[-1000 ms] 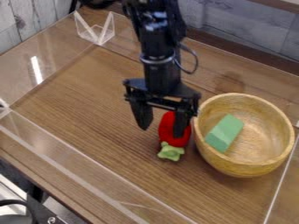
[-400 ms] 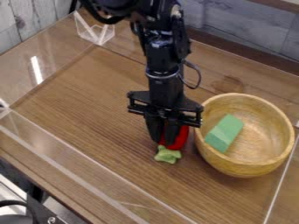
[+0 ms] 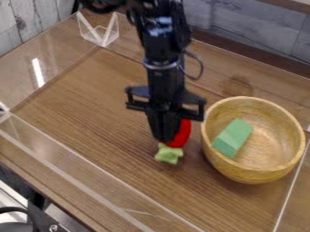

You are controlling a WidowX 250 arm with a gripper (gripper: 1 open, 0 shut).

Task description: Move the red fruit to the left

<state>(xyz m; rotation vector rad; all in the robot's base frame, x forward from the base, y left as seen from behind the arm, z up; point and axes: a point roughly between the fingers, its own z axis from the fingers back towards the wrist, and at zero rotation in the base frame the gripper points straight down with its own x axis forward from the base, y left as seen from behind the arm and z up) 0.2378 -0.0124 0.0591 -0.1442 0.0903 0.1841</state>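
We see the gripper (image 3: 169,138) pointing straight down w/ fingers pinched tight on the red fruit (image 3: 179,138), green cap (image 3: 168,154) at the bottom, beside the wooden bowl (image 3: 269,163).

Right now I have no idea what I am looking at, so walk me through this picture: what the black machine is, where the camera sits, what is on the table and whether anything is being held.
The black jointed machine is a single robot arm, and the two-fingered black gripper at its lower end points straight down. There is one view only, from a camera set above and in front of the wooden table, looking down at a slant. Low clear plastic walls fence the table's edges. On the table stands a round light wooden bowl with a flat green block lying inside it. Just left of the bowl is the small red toy fruit with its light green leafy cap pointing toward the camera. The gripper's fingers have closed around the fruit, so it appears gripped. I cannot tell whether it has left the table.
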